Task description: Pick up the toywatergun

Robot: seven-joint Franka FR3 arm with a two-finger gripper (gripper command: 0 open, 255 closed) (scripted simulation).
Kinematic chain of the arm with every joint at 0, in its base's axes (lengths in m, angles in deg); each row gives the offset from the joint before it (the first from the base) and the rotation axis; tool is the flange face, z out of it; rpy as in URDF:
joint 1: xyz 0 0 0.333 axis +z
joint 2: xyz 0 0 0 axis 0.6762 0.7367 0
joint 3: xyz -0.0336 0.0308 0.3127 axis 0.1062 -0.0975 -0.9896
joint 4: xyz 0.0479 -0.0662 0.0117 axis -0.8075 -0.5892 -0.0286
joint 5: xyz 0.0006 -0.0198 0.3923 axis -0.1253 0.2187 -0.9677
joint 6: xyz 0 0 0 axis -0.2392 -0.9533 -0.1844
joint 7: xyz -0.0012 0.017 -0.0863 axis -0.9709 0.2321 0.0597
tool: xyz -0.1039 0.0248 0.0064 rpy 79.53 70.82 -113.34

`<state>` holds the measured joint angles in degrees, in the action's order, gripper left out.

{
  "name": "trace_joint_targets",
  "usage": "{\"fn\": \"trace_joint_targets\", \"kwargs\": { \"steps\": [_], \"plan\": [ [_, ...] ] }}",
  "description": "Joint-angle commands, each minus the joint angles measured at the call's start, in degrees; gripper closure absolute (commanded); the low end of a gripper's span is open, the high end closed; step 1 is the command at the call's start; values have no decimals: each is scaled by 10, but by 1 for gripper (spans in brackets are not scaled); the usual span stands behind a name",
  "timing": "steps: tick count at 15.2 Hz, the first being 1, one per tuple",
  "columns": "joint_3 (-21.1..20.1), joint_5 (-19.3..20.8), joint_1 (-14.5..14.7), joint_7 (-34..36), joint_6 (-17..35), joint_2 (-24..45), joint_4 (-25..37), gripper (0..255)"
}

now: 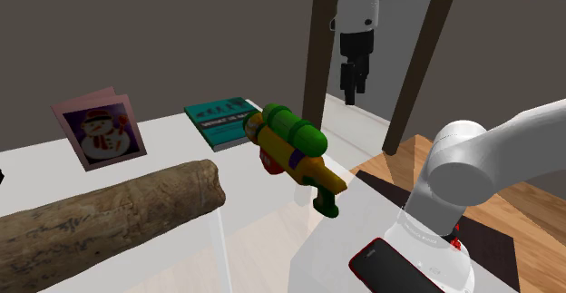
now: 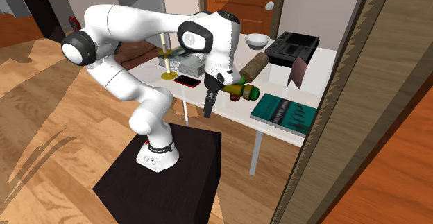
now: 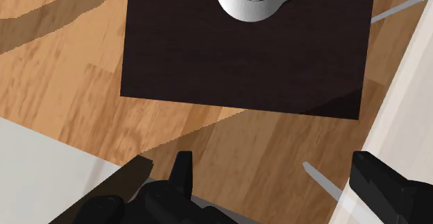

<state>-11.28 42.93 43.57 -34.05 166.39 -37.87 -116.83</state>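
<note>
Approach step, nothing grasped. Pincer [image 1: 352,83] wide open, upper right of shoulder view; toy water gun [image 1: 292,151] mid-frame at bench [image 1: 172,137] edge. Next: swing over it, descend.

Glossy plastic toy water gun [image 1: 295,151], rough bark-covered log [image 1: 118,211], and a matt black stand [image 3: 243,56] on wood-plank flooring [image 3: 62,84].

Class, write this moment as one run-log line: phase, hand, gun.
phase: pre-grasp | hand: open, empty, beside table | gun: lying near table edge, untouched
</note>
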Motion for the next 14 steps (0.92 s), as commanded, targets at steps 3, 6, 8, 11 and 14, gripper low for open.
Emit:
{"fn": "trace_joint_targets", "kwargs": {
  "steps": [3,6,8,11,14],
  "plan": [
    [-28,-26,6,40,-6,0,7,0],
    [-70,-64,13,101,-11,8,24,0],
    [-98,-87,17,141,-13,18,39,0],
    [-139,-119,20,202,-12,39,66,0],
    [-179,-147,21,263,-10,66,100,0]
  ]
}}
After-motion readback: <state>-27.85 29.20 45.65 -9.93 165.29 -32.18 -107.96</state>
